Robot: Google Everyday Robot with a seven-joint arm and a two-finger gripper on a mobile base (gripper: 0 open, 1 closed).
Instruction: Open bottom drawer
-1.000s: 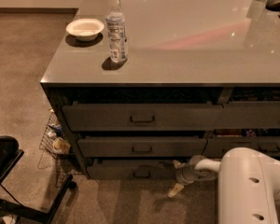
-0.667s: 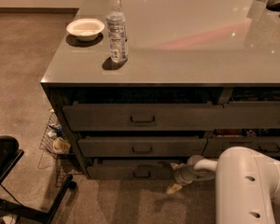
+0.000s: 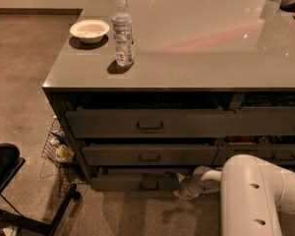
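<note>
The bottom drawer (image 3: 123, 182) is the slimmest dark-grey front at the foot of the left stack, with a small dark pull handle (image 3: 149, 184) at its centre. It stands a little out from the cabinet. My gripper (image 3: 183, 187) is low near the floor, right at the drawer front, just right of the handle. The white arm (image 3: 258, 195) fills the lower right and hides the drawer's right end.
Two taller drawers (image 3: 147, 124) sit above, also slightly out. A water bottle (image 3: 123, 32) and a white bowl (image 3: 89, 30) stand on the grey counter (image 3: 201, 43). A wire basket (image 3: 56, 146) sits on the floor at left. A black chair base (image 3: 19, 195) is at bottom left.
The gripper and arm have shifted slightly left along the bottom drawer front, toward the handle. The bottom drawer has come out slightly; the other drawers look unchanged.
</note>
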